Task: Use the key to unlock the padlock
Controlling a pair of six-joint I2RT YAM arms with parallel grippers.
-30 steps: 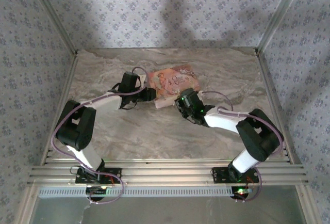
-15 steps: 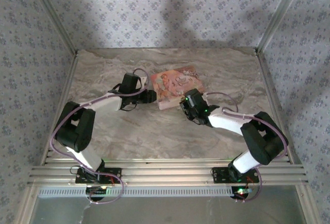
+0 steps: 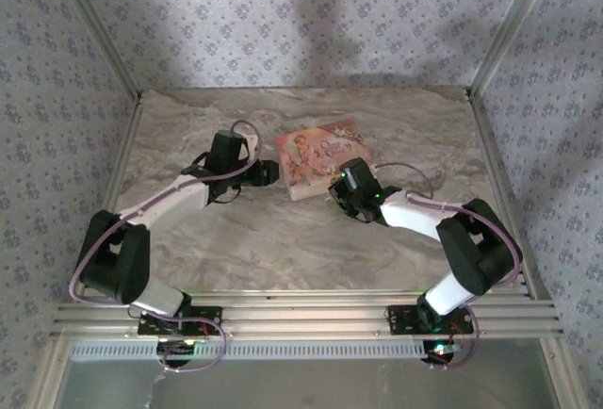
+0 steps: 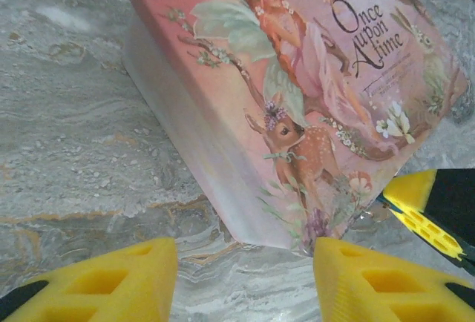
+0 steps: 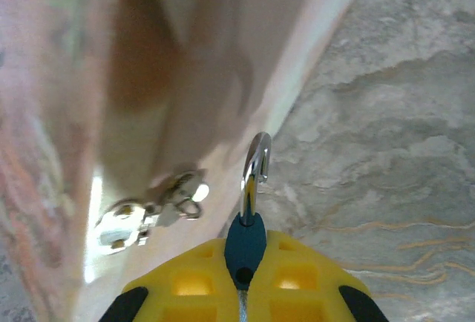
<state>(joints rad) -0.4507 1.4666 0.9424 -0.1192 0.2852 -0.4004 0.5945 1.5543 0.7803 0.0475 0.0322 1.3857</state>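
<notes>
From above, left to right: left hand (image 3: 269, 171) raised over the marbled surface (image 3: 236, 230), just beside the left edge of the pink box (image 3: 320, 150); right hand (image 3: 339, 183) at the box's near right corner. Too small there to judge either grip.

From the left wrist: yellow fingers (image 4: 111, 277) set apart, about half wide, nothing between them, the box's near corner just ahead of the gap. Lid picture and the words "Once upon a time" legible here, unreadable from above. At the right edge, one yellow-and-black finger of the right hand beside the box's corner, a bit of silver metal next to it.

From the right wrist: hand clamped on the padlock (image 5: 245, 240), dark teal body pinched between the yellow fingertips, silver shackle (image 5: 257, 162) standing up with its hooked end free. Just left of it, a small silver latch (image 5: 148, 211) on the box's side wall, near the shackle but apart from it. Blurred pink wall close behind.

Against a second ago, seen from above: left arm stretched flatter, elbow swung down and out to the left, hand drawn slightly back from the box. Right hand shifted a little to the right; near end of the box likewise.
</notes>
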